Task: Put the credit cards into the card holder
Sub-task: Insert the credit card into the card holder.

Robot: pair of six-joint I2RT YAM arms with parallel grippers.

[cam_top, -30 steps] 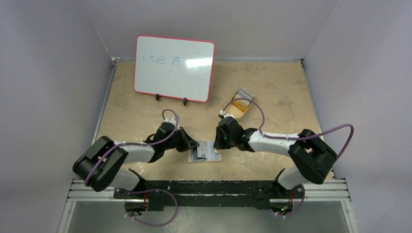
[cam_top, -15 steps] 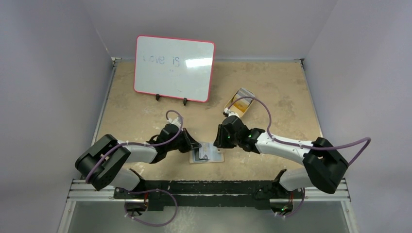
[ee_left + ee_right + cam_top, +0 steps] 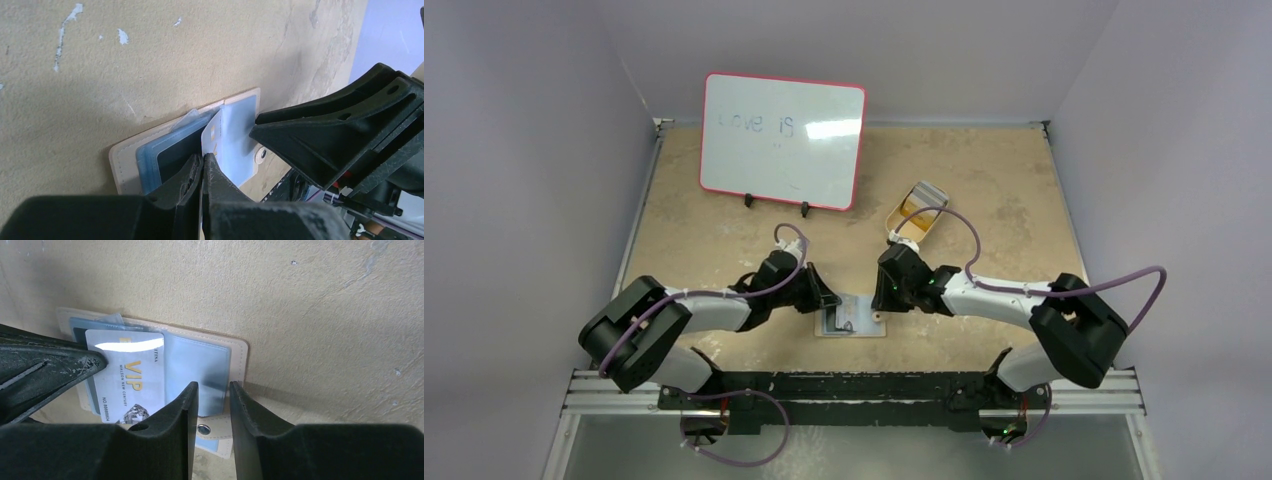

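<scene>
Your right gripper [image 3: 214,390] jaws now wider than moments ago, empty, hovering over open holder [image 3: 235,347]. Your left gripper [image 3: 202,165] pinches card [image 3: 131,380] lying across holder's pockets; card not yet seated, likely needs sliding in

Both jaws crowd the card holder [image 3: 210,365] from either side.

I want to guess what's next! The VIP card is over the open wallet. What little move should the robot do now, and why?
Probably the left gripper should slide the VIP card edge-first into a blue pocket of the card holder. It is shut on the card, which lies over the open holder and looks not tucked in. The open right gripper hovers over the other half.
</scene>
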